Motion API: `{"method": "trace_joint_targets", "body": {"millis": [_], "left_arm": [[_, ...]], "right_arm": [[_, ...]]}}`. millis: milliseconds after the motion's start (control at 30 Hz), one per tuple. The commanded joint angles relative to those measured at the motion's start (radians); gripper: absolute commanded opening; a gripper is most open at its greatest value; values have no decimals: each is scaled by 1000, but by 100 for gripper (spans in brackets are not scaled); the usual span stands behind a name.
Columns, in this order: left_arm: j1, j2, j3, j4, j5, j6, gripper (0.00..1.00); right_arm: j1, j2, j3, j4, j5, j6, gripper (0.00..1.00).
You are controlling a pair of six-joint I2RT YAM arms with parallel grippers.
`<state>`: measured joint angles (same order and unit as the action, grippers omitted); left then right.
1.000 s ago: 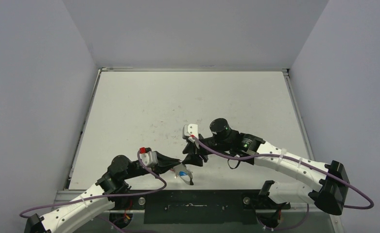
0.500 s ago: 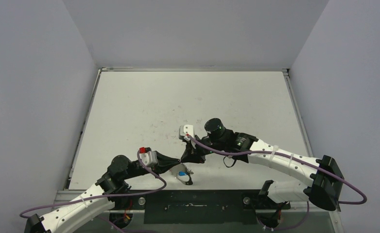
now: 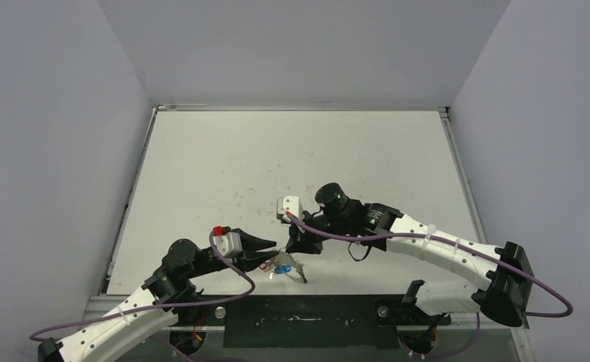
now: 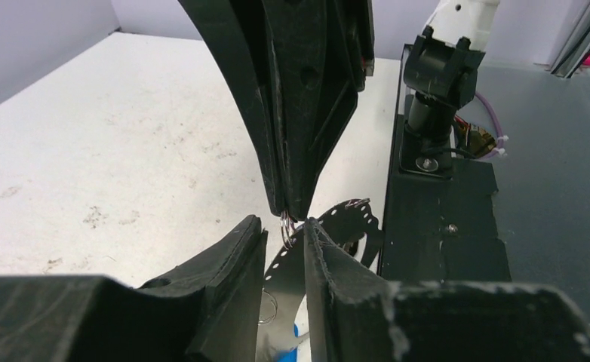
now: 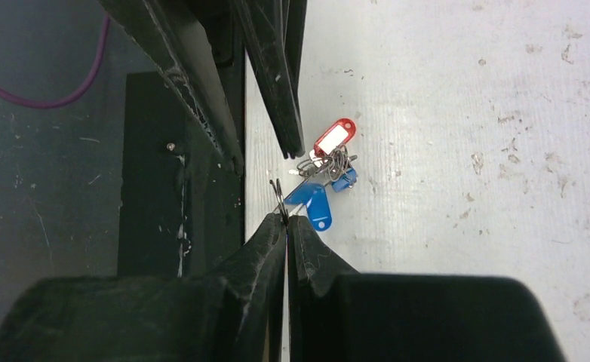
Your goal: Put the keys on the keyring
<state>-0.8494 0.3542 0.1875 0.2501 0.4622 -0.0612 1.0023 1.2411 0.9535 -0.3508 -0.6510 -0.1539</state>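
The keyring [image 5: 277, 194] is a thin wire hoop, held upright well above the table's near edge. My right gripper [image 5: 284, 219] is shut on its rim. From the hoop hang the keys [image 5: 324, 175], bunched together, with a blue tag [image 5: 312, 202] and a red tag [image 5: 334, 137] hanging above the table. In the left wrist view my left gripper [image 4: 284, 226] stands open by a narrow gap. The keyring [image 4: 286, 228] sits in that gap, and I cannot tell whether either pad touches it. From above, the two grippers meet tip to tip, left gripper [image 3: 275, 254] and right gripper [image 3: 293, 247], over the keys [image 3: 281, 268].
The white table [image 3: 277, 166] is scuffed and walled by grey panels on three sides. A black base plate [image 3: 299, 313] with the arm mounts runs along the near edge, right below the grippers. A purple cable [image 3: 352, 240] loops off the right wrist.
My right gripper moved down a little at the ring and shut on it. My left gripper, shut on the ring before, has now opened a little. The keys now hang lower.
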Motion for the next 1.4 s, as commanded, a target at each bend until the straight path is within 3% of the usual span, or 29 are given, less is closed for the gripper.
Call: {"method": "trace_joint_targets", "body": {"millis": [0,367,667,1067,1367], "left_arm": [[-2,-14,99,-100,-41,36,25],[-3,87,258,-423,-25,176,29],[-3,137,249,-361,7,194,29],[-4,189,216,-268,77,173,19],[-5,218,245,-367,73,240,9]], "right_arm": [[32,13,121,-131,87,-56,0],[80,120,302,-315,213,-27,0],[118,179,359,-334,232,3,0],[133,192,361,-306,232,11,0],[132,187,350,-292,236,17,0]]}}
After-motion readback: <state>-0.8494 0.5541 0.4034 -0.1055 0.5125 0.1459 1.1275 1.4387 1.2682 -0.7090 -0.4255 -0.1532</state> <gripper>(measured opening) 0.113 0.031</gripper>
